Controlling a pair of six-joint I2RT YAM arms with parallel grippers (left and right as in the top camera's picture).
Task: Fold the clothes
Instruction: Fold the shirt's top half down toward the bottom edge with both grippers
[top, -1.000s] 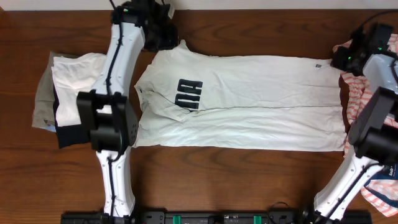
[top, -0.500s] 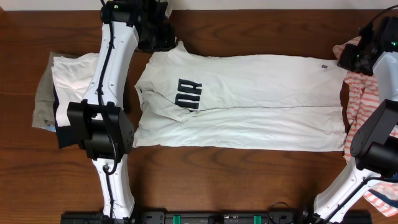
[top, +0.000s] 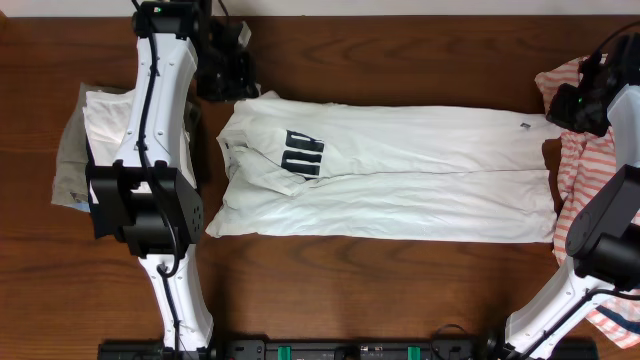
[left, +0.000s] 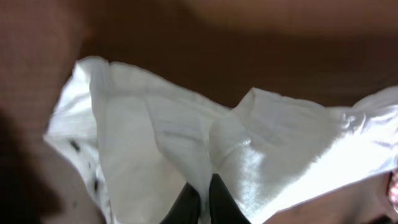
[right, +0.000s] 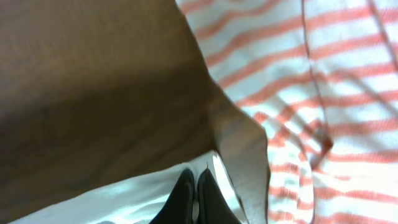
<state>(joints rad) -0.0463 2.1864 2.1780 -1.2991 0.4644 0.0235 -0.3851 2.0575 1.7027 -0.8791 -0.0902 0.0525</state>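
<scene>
My left gripper (left: 202, 188) is closed, its fingers pinched on a fold of the white T-shirt (top: 400, 165) at the shoulder nearest the far-left corner of the tabletop (top: 400, 50). In the wrist view the cloth bunches up around both fingertips.

My right gripper (right: 194, 179) is closed too. Its tips are clamped on the shirt's far hem corner, toward the right edge of the tabletop and just beside the coral-and-white striped garment (right: 298, 68).

The shirt is stretched across the middle of the tabletop, its far edge held up and its near part resting on the wood. Its collar points to the left edge and its hem to the right, and the dark chest lettering (top: 303, 152) faces up near the collar. A pile of folded clothes (top: 100, 125), white on khaki, sits by the left edge, under my left arm.
</scene>
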